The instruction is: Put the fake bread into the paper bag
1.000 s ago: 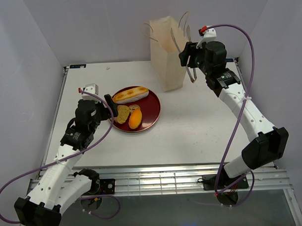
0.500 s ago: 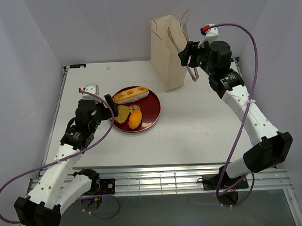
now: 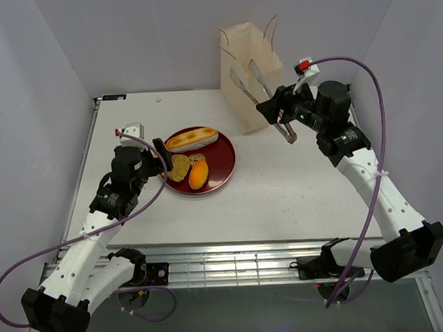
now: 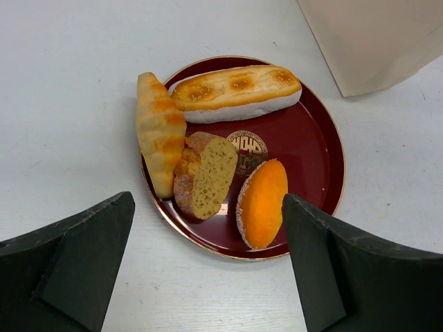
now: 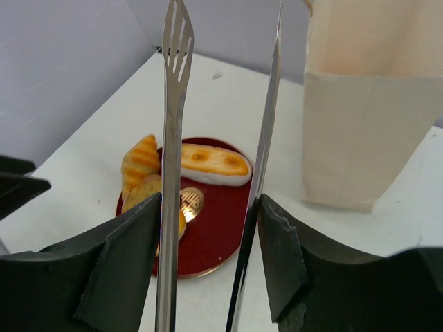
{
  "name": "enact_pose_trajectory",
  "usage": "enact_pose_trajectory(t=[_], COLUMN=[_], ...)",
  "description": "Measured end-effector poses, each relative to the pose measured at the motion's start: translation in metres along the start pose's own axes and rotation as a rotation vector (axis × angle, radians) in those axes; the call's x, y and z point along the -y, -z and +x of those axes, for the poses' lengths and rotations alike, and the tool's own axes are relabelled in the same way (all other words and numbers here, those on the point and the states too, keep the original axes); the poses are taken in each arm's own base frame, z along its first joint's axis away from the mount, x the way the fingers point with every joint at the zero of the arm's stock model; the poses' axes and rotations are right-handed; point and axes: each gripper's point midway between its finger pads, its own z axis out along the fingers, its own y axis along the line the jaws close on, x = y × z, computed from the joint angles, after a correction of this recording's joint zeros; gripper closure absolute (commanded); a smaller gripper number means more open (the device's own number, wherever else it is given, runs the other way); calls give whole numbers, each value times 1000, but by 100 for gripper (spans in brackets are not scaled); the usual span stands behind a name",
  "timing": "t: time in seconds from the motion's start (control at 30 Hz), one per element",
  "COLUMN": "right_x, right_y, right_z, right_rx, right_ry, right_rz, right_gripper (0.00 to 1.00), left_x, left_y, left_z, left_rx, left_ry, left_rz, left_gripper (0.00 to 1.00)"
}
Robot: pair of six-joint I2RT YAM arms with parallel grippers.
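Fake bread (image 3: 191, 140): four glossy pieces, all on dark red plate (image 4: 315, 152), left of centre on table (image 3: 295, 185). Long roll (image 4: 235, 92) across far side of plate; croissant (image 4: 159, 131) along left rim, partly overhanging it; cut slice (image 4: 208, 173) touching croissant; orange oval (image 4: 263, 203) just right of slice, at near rim.

Paper bag (image 3: 251, 70): upright at far side of table, beyond and right of plate, near it but apart.

Left gripper (image 3: 163, 159): just beside plate's left edge, spread wide, holding nothing. Bread straight ahead of its fingers (image 4: 76, 256) in wrist view, none touched.

Right gripper (image 3: 276, 113): raised above table in front of bag, clamped on handle end of tongs (image 3: 259, 88). Tongs blades apart, nothing between them, angled up and leftward across bag's front face. From right wrist, plate and bread seen past blades, lower down and well apart from gripper; bag close on right.
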Motion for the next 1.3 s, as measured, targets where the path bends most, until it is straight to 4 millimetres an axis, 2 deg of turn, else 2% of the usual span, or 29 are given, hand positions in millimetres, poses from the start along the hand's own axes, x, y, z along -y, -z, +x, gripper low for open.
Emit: enact_pose_trajectory(t=[0.1,0.23,0.43,0.6,0.83,1.17,1.3], right_x=[-11,-24,-38,-48,-69,-134,-156], right_y=[6,13,21,26,5,-14,-28], right_z=[28,75,149,198,225,250,250], right_rx=[-57,-151,-294,-389,-459,-532,-531], right_ry=[-14,-39,-67,-81,-86,-26,10], right_rz=[-60,-111,-154,-176,-208,-322,-337], right_gripper=[39,39,38,38,39,39,39], left_x=[-1,-1,-4,-3,1,2,2], left_y=[0,0,1,2,2,3,3], left_z=[0,0,-2,-3,-1,-2,-2], left_rx=[1,2,11,13,5,5,5], left_ry=[-1,-9,-9,-8,-8,-8,-7], left_rz=[-4,-4,-17,-11,12,19,18], left_gripper=[12,5,5,5,5,5,5])
